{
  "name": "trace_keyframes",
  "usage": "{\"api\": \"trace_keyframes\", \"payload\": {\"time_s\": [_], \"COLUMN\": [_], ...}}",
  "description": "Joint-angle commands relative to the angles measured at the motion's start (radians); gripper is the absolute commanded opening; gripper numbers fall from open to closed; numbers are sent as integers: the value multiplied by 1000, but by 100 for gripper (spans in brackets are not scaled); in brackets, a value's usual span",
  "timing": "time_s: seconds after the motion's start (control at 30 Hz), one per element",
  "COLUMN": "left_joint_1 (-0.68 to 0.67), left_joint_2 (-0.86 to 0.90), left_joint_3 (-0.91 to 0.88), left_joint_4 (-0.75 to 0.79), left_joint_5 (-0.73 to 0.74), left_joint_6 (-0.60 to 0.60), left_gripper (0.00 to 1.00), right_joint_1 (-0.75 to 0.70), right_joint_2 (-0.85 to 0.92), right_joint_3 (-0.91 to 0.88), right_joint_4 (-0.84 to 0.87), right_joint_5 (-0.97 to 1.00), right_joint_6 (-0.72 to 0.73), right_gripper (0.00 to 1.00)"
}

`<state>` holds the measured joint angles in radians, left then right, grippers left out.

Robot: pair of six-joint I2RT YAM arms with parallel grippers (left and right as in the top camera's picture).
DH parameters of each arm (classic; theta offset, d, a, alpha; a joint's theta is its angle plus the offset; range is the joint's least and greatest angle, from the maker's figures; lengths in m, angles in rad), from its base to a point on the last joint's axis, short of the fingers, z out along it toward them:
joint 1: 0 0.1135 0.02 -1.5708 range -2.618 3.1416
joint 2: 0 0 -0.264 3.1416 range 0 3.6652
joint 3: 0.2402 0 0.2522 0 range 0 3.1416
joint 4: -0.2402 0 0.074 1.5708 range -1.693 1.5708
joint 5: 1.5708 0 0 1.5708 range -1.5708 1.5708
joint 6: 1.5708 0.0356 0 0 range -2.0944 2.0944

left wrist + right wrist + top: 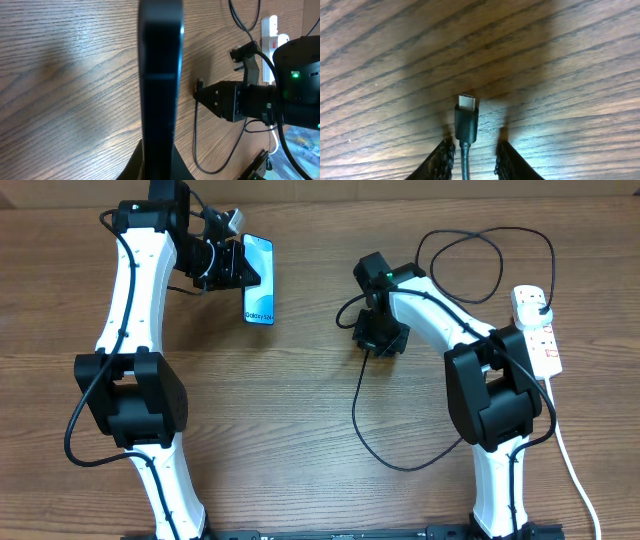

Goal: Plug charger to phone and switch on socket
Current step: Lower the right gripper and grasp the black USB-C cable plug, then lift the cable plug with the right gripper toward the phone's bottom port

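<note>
Overhead: one phone (pixel 259 280) is clamped in the left end effector (pixel 232 265) at upper left. One charger (pixel 358 405) loops across the tabletop (pixel 280 440) toward the one socket (pixel 537 330) at the right edge. The right end effector (pixel 378 340) sits over its free end.

Left wrist: the phone stands edge-on in the closed grip, opposite the right end effector.

Right wrist: the charger's single metal connector lies on the wood between two fingertips (pixel 442 160), which are narrowly apart, neither clearly touching the cable.
</note>
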<state>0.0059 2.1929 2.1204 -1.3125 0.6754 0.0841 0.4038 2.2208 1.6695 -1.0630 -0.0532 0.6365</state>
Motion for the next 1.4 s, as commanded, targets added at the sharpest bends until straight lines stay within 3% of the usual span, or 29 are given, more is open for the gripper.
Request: {"api": "trace_keyframes", "payload": {"time_s": [0.0, 0.43, 1.37], "left_joint_1": [-6, -6, -6], "left_joint_2": [-35, -35, -35], "left_joint_3": [22, 22, 22], "left_joint_4": [3, 8, 16], "left_joint_5": [20, 20, 21], "left_joint_6": [-2, -2, -2], "left_gripper": [4, 4, 4], "right_joint_1": [14, 14, 14], "right_joint_2": [20, 20, 20], "right_joint_3": [-27, -27, -26], "right_joint_4": [15, 0, 45], "right_joint_5": [14, -11, -21], "right_joint_6": [23, 22, -3], "right_gripper": [29, 26, 4]}}
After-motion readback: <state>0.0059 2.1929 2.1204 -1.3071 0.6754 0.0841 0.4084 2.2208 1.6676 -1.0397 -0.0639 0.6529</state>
